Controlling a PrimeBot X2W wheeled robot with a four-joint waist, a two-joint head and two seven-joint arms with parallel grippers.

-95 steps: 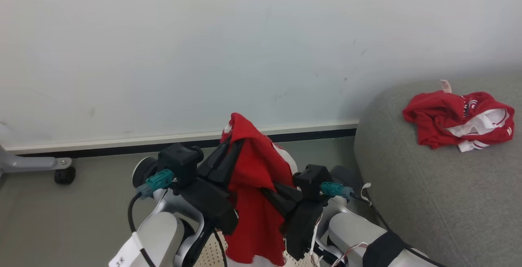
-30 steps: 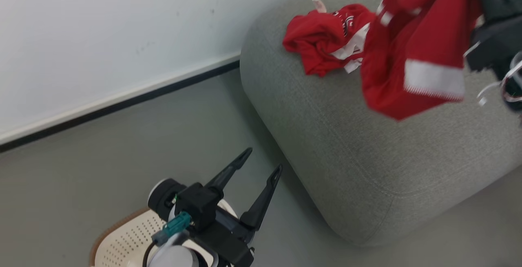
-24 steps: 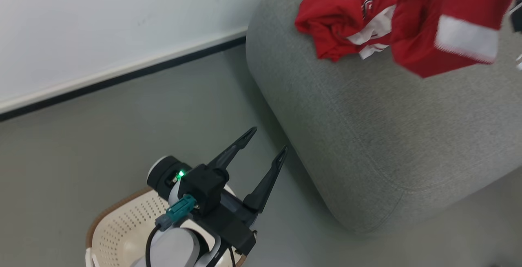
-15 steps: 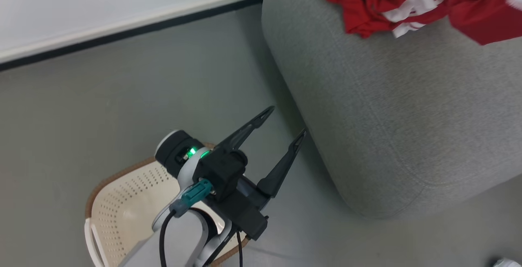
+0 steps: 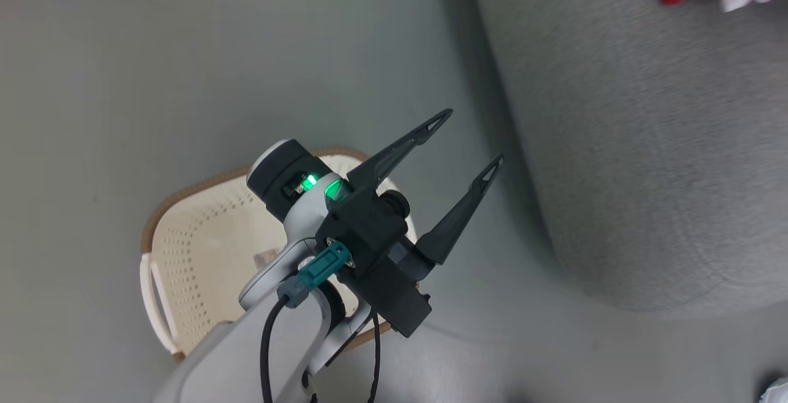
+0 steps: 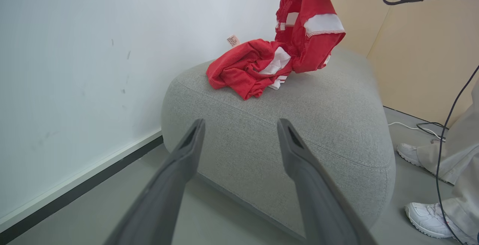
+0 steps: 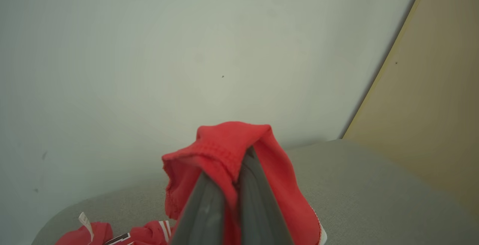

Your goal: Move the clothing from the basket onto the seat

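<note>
My left gripper (image 5: 468,143) stands open over the floor between the basket (image 5: 184,224) and the seat (image 5: 615,144), with nothing between its fingers. The cream basket sits partly under my left arm; the inside that shows is bare plastic. A crumpled piece of red clothing (image 6: 243,69) lies on the grey seat (image 6: 299,125) near the wall. Above the seat hangs a second red garment (image 6: 307,31) with white bands. My right gripper (image 7: 228,170) is shut on its folded edge (image 7: 224,144). The left gripper (image 6: 241,125) points at the seat's side.
A white wall with a dark skirting runs behind the seat, and a beige panel (image 7: 430,106) stands to its right. A person's white shoes (image 6: 426,215) and pale trousers are on the floor right of the seat, with cables (image 6: 423,127) nearby.
The head camera has tilted down, so the basket shows more fully and the hanging garment has left that view. My left gripper has opened, my right stays shut on the garment.
</note>
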